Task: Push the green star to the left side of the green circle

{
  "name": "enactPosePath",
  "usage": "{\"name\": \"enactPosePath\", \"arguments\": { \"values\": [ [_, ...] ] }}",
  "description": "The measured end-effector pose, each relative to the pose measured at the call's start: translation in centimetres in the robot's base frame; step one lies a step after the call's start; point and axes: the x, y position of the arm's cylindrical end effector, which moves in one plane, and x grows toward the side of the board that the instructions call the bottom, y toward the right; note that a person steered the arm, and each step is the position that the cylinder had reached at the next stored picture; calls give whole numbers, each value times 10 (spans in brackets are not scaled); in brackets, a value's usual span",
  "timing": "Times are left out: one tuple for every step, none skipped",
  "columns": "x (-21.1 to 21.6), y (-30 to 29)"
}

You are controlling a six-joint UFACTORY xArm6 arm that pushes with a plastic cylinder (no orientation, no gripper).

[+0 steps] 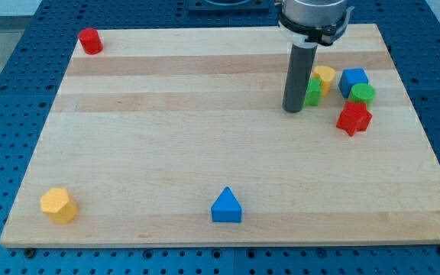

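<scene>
Nearest the camera sits a blue triangle [226,206] on the bench [166,137]. At the upper right, my tip [293,109] touches the green star's [312,92] left side; the green circle [362,94] lies just right. As end effector, it grips nothing.

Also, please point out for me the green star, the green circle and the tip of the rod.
green star [312,93], camera view, its visible right part beside the rod.
green circle [363,93], camera view, its top face.
my tip [293,110], camera view, the rod's lower end.

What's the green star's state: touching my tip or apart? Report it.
Touching, as far as the view shows: the green star sits directly against the right side of my tip, partly hidden behind the rod, left of the green circle.
</scene>
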Motion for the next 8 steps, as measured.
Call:
{"name": "enactPosePath", "arguments": {
  "values": [
    [-6, -46],
    [-44, -73],
    [-51, -68],
    [-50, -39],
    [-47, -5],
    [-38, 20],
    [-25, 30],
    [-24, 17]
  ]
}}
